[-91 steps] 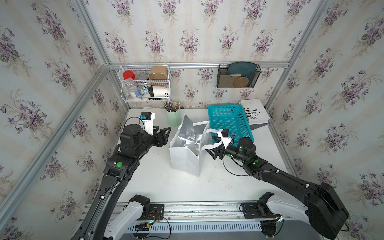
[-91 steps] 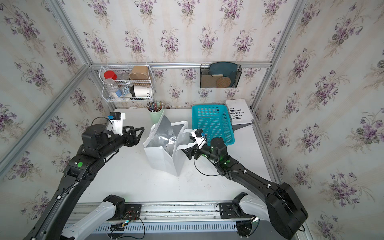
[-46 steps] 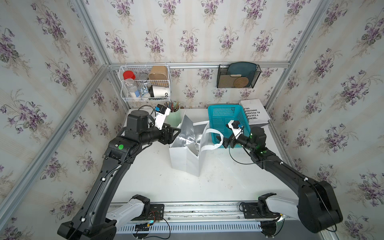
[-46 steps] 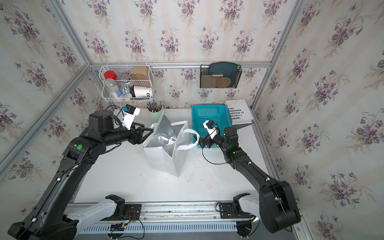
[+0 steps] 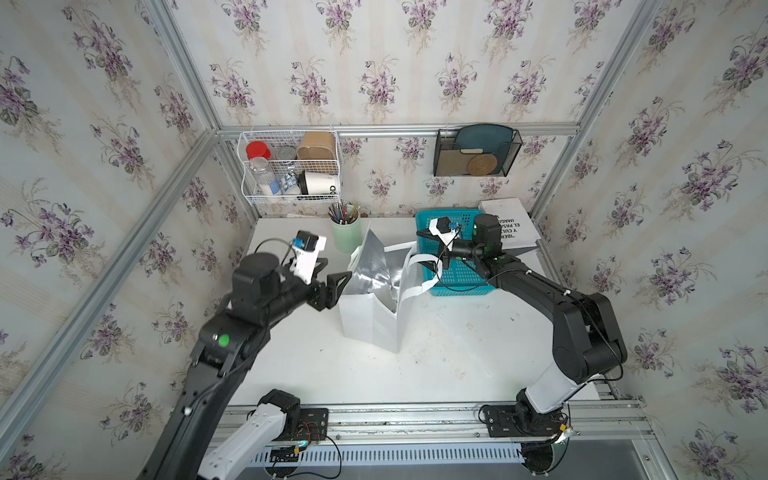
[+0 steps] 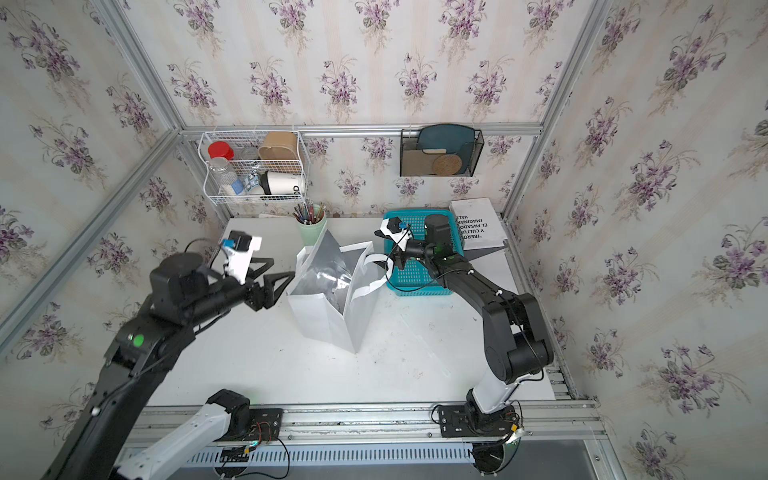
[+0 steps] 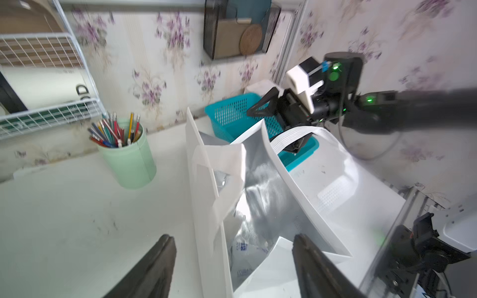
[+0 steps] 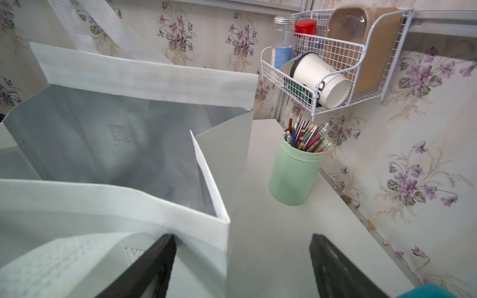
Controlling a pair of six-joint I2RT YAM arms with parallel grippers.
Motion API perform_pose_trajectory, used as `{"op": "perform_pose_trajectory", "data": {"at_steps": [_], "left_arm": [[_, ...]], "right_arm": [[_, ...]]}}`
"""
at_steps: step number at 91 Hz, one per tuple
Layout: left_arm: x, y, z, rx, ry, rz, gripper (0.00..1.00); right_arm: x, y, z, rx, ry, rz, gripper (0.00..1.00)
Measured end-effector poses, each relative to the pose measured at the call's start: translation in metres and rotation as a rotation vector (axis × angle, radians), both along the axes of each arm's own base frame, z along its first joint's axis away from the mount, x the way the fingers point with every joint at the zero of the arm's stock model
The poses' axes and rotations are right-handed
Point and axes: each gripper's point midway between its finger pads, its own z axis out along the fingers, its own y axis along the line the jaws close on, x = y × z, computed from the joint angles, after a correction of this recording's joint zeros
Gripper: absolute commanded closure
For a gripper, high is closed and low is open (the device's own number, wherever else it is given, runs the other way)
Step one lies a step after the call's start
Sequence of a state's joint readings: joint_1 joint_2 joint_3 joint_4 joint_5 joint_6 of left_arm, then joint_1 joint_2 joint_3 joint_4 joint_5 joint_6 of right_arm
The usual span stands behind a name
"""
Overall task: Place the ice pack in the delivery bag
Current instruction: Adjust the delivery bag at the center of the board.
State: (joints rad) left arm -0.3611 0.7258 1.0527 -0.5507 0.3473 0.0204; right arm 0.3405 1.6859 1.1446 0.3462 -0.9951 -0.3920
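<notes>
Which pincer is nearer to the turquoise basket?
Right. The right pincer is over the edge of the turquoise basket beside the delivery bag; the left pincer is beyond the bag's opposite side, apart from the basket.

Light: bright, even, diffuse; faint soft shadows on table (image 5: 374,374).
Glare: sheen on delivery bag (image 7: 265,196) foil lining.
Blur: left wrist view smeared; top views sharp.
Edges: wide-angle bending, wrist views.

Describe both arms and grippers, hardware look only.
Both arms black with white base links: left arm, right arm. Green status lights, thin black cables at the wrists. White camera blocks above the left gripper and right gripper; black tapered fingers.
</notes>
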Motion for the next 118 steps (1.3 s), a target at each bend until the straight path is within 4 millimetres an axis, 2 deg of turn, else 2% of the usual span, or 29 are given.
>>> {"op": "perform_pose_trajectory", "data": {"at_steps": [9,15,33,38,41,52,60,72,83,99,110,118], "left_arm": [[-0.014,0.012,-0.032,0.011,-0.065,0.026,0.26],[-0.016,0.012,-0.042,0.008,-0.093,0.020,0.29],[0.010,0.001,-0.091,0.060,-0.014,0.001,0.38],[0.016,-0.001,-0.107,0.079,0.010,-0.003,0.43],[0.019,-0.003,-0.116,0.085,0.023,-0.013,0.50],[0.030,-0.015,-0.131,0.075,0.045,-0.071,0.72],[0.035,-0.026,-0.133,0.054,0.039,-0.127,0.88],[0.044,-0.037,-0.113,0.028,-0.031,-0.186,0.99],[0.064,-0.028,-0.099,0.008,-0.079,-0.174,1.00],[0.099,-0.007,-0.092,-0.119,-0.064,-0.201,0.99],[0.110,-0.010,-0.091,-0.202,-0.031,-0.307,0.97],[0.109,-0.013,-0.097,-0.231,-0.010,-0.380,0.95]], "right_arm": [[-0.004,0.006,0.000,0.009,0.013,0.050,0.24],[-0.007,0.009,0.001,0.016,0.018,0.078,0.29],[-0.017,0.012,0.002,0.036,0.046,0.138,0.48],[-0.020,0.013,0.003,0.040,0.049,0.153,0.57],[-0.022,0.015,0.003,0.041,0.051,0.159,0.62],[-0.029,0.018,0.001,0.043,0.067,0.184,0.78],[-0.034,0.018,0.000,0.044,0.086,0.189,0.91],[-0.038,0.015,0.006,0.048,0.102,0.161,1.00],[-0.046,0.007,0.017,0.062,0.101,0.106,1.00],[-0.075,-0.008,0.027,0.105,0.122,0.041,1.00],[-0.098,-0.013,0.018,0.123,0.160,-0.004,1.00],[-0.101,-0.018,0.003,0.124,0.209,-0.072,1.00]]}}
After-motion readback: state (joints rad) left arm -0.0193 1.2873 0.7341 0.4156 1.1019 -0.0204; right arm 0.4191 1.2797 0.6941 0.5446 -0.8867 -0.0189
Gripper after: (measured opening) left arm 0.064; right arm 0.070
